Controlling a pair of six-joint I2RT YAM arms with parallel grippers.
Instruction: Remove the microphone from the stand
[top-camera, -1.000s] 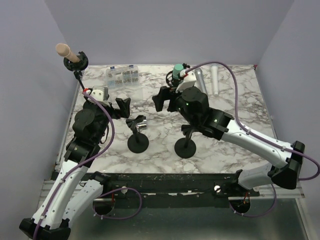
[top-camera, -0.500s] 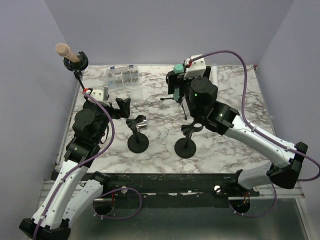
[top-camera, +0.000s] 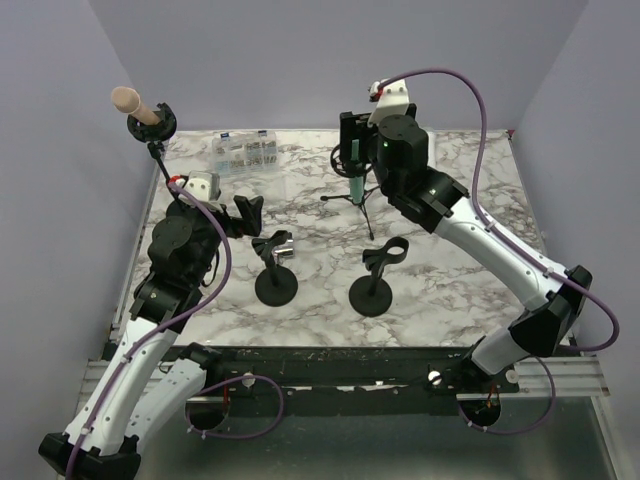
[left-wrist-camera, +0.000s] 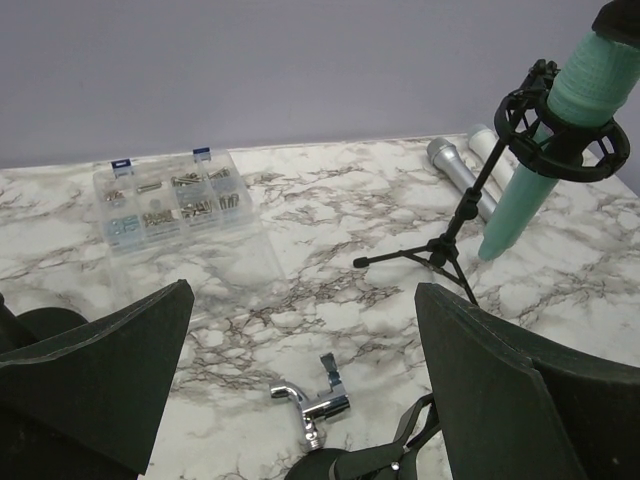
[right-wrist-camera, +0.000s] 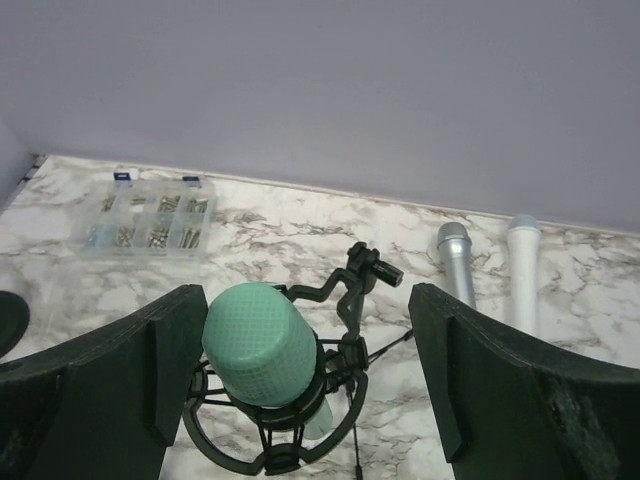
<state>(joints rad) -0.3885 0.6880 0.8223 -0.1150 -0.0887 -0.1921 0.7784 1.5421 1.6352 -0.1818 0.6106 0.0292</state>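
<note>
A mint-green microphone (right-wrist-camera: 262, 345) sits upright in a black shock-mount ring (right-wrist-camera: 268, 445) on a small black tripod stand (left-wrist-camera: 440, 250) at the far middle of the table. My right gripper (right-wrist-camera: 300, 390) is open. Its two fingers stand either side of the microphone's head, apart from it. In the top view the right gripper (top-camera: 350, 145) hides the head, and only the green body (top-camera: 354, 183) shows below it. My left gripper (top-camera: 245, 215) is open and empty, left of centre, above and left of a chrome tap (left-wrist-camera: 315, 400).
A clear parts box (top-camera: 245, 150) lies at the far left. A silver microphone (right-wrist-camera: 457, 265) and a white one (right-wrist-camera: 525, 265) lie at the far right. Two round-based stands (top-camera: 275, 275) (top-camera: 375, 285) stand mid-table. A tan-headed microphone (top-camera: 127, 99) sits on a stand far left.
My right arm has swung from mid-table up and back, and its open fingers now straddle the green microphone's head. The left arm has barely moved.
</note>
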